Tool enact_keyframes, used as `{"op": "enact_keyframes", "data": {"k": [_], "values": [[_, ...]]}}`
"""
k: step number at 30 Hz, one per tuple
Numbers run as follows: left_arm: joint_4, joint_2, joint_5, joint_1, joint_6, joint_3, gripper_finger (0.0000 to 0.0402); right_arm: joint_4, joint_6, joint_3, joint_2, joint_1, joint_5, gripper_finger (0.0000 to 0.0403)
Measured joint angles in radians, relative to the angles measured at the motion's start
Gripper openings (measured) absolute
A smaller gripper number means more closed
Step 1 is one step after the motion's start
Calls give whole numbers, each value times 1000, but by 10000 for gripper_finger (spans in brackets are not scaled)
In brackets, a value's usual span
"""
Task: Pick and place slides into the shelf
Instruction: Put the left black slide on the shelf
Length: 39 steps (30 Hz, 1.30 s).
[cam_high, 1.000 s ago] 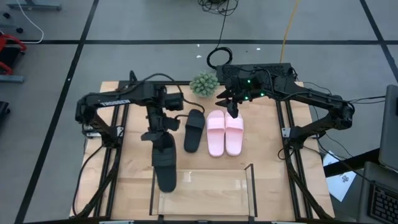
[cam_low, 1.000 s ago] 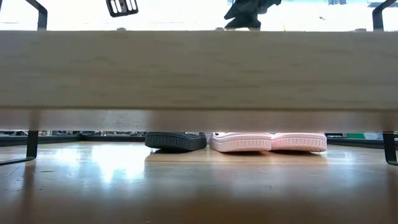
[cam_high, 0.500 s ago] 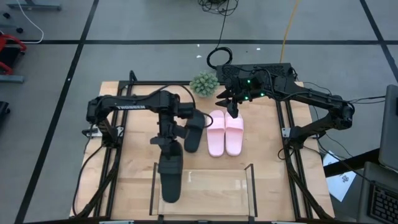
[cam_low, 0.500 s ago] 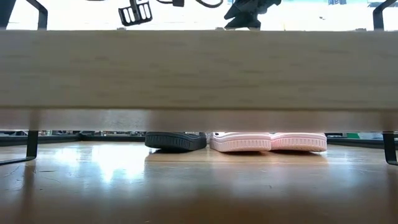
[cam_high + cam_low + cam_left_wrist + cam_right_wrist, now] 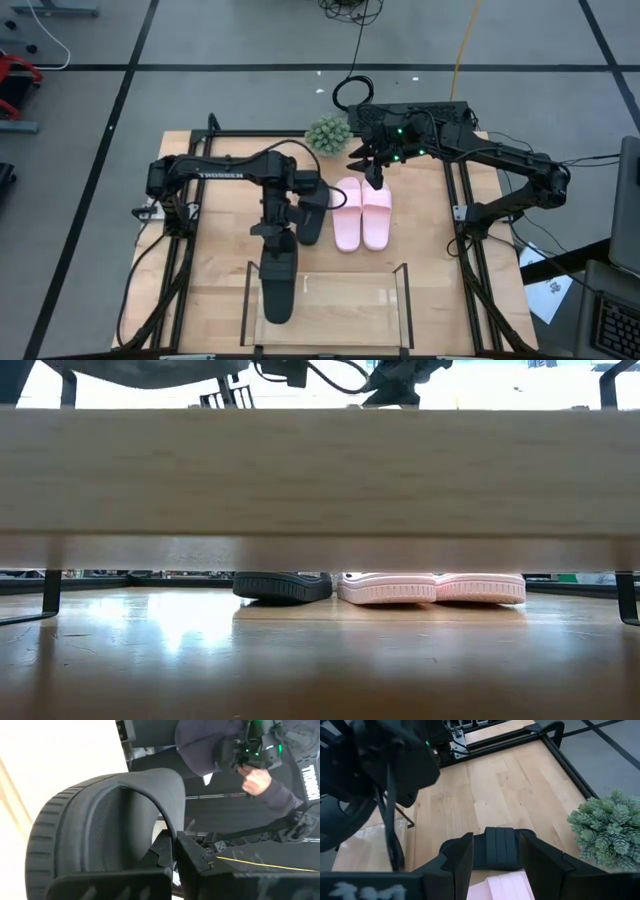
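My left gripper (image 5: 275,232) is shut on a matte black slide (image 5: 278,285), which hangs over the left part of the clear shelf (image 5: 370,305). In the left wrist view the slide's (image 5: 100,835) strap fills the picture ahead of the gripper (image 5: 176,851). The second black slide (image 5: 312,210) lies flat on its sole beside the pink pair (image 5: 362,214); the low view shows their soles (image 5: 282,586) (image 5: 430,588) on the table. My right gripper (image 5: 374,180) (image 5: 495,855) waits open above the far end of the pink pair. My left gripper pinches the black slide by the edge of its wide strap (image 5: 172,827), one finger under the strap's arch and one outside it. The fingers come from above, pointing more sideways than down. The slide hangs below them, lengthwise toward the near edge; whether its lower end touches the shelf I cannot tell.
A small green plant (image 5: 327,133) (image 5: 610,827) stands at the table's far edge, next to the right gripper. Thin black uprights (image 5: 405,300) mark the shelf's ends. Bare wood lies left of the shelf (image 5: 215,290). A wooden bar (image 5: 320,470) blocks most of the low view.
My left gripper has carried the black slide toward the table's right and near edges, from above the shelf's left end to a little further over its left part, and has come a little lower. It stays shut on the strap. The other slides have not moved.
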Motion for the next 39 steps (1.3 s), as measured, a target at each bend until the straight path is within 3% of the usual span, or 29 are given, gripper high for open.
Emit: {"op": "enact_keyframes", "data": {"k": [10,39], "values": [[143,-12,9,-1,-114,-181,0,-14,-54,0,-24,-26,78,153],[448,-16,64,-82,-348,-308,0,-16,-86,0,-23,-26,77,153]]}}
